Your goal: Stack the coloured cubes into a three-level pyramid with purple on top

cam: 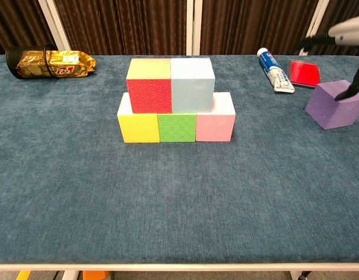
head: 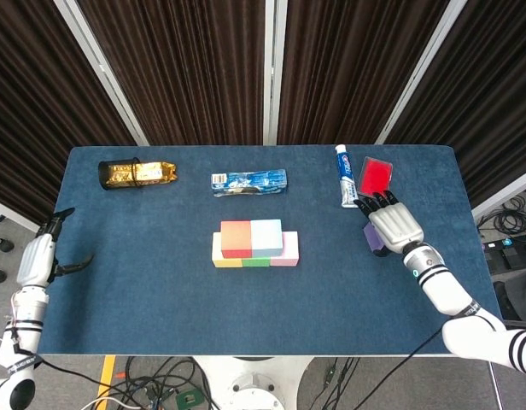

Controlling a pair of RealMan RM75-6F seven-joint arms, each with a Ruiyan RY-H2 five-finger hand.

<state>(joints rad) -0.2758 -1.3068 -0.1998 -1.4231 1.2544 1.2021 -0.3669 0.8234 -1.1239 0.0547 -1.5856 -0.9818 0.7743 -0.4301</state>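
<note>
Two levels of the pyramid stand near the middle of the blue table (head: pixel 160 282): a yellow cube (cam: pixel 138 127), a green cube (cam: pixel 176 128) and a pink cube (cam: pixel 215 126) in a touching row, long axis left to right, carrying a red cube (cam: pixel 148 94) and a pale blue cube (cam: pixel 192 92) side by side. Bare cloth lies on all sides of this stack, widest toward the left edge. The purple cube (cam: pixel 333 105) rests on the table well to the right of the stack, near the right edge, turned so that one vertical corner faces the chest camera. The right hand (head: pixel 393 222) hangs over it, fingers spread and pointing toward the far edge; the dark thumb hovers in front of the cube, and the cube is not gripped. The left hand (head: pixel 37 257) hangs off the table's left edge, fingers apart, holding nothing. Along the far edge lie a gold packet (head: pixel 137 172), a blue wrapper (head: pixel 248 180), a toothpaste tube (head: pixel 346 176) and a red case (head: pixel 376 178).
</note>
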